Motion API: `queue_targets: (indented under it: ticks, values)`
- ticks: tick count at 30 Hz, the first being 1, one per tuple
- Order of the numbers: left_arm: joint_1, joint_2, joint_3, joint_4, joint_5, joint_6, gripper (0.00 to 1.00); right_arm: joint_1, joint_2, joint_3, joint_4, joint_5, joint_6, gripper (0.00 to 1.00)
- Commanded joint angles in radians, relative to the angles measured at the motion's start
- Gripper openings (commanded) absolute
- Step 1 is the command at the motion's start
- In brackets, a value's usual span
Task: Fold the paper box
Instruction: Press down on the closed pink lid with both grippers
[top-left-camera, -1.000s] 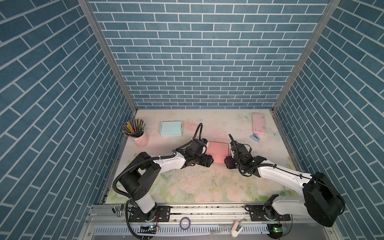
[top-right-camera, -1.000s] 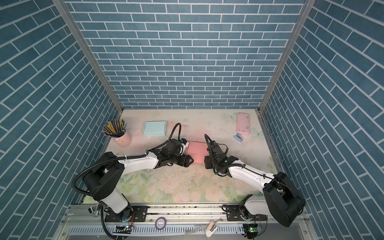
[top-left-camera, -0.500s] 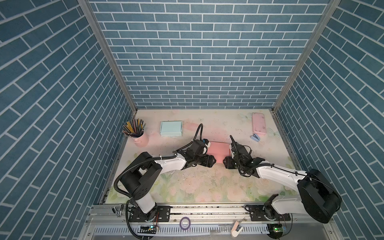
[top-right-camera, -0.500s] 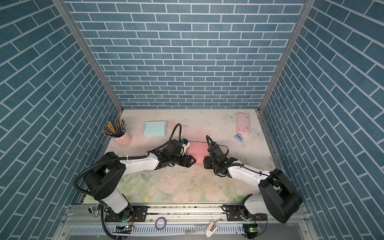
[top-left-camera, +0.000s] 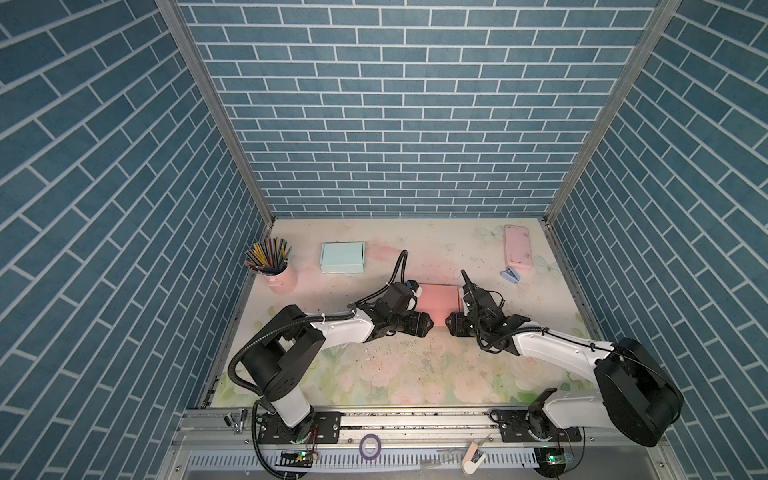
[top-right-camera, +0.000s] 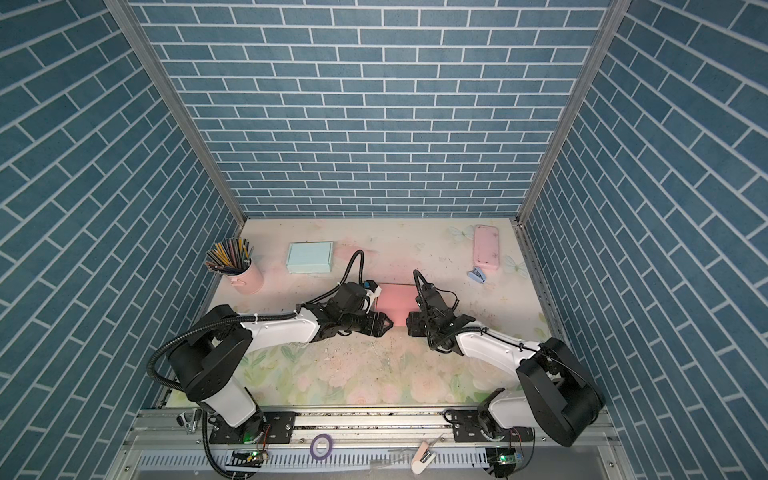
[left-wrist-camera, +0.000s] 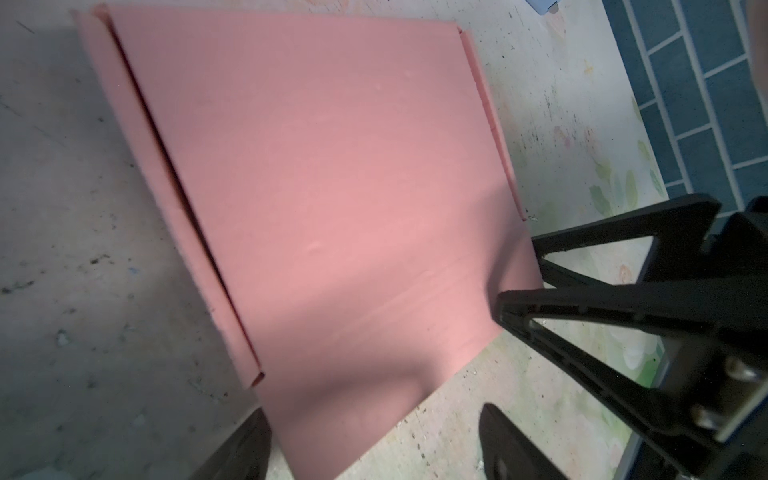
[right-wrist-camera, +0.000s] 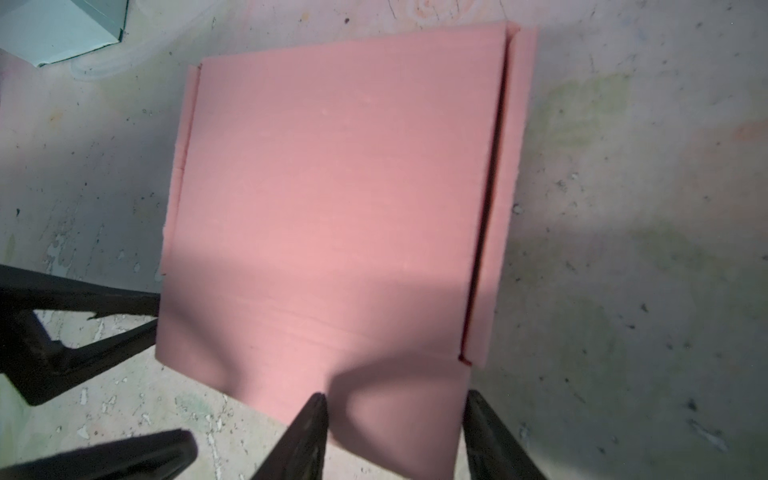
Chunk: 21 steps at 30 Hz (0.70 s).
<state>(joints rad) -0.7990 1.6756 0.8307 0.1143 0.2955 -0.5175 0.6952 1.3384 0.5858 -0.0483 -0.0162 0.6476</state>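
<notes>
Paper box (top-left-camera: 438, 302), pink and flat, lies mid-table between the arms. Left gripper (top-left-camera: 428, 325) and right gripper (top-left-camera: 449, 330) each stand with jaws apart, straddling its near edge. Floral table (top-left-camera: 395, 374) lies beneath, with blue brick walls (top-left-camera: 399, 124) around.

Nothing legible in any view: no text, label, brand, number or sign sharp enough to read.
</notes>
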Motion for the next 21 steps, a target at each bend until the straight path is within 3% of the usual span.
queue_targets:
  ticks: [1, 11, 17, 21]
  values:
    - [-0.013, 0.011, 0.002, 0.031, 0.011, -0.013, 0.76, 0.007, 0.016, -0.006, 0.007, 0.01, 0.002, 0.53]
    - [-0.001, 0.048, 0.025, 0.026, -0.004, 0.002, 0.59, 0.005, 0.067, 0.023, -0.007, 0.056, -0.034, 0.52]
    - [0.025, 0.033, 0.024, 0.002, 0.022, 0.027, 0.6, 0.001, 0.079, 0.032, -0.007, 0.071, -0.043, 0.52]
    - [0.046, -0.023, 0.041, -0.107, 0.023, 0.088, 0.73, -0.007, 0.086, 0.036, -0.003, 0.069, -0.048, 0.52]
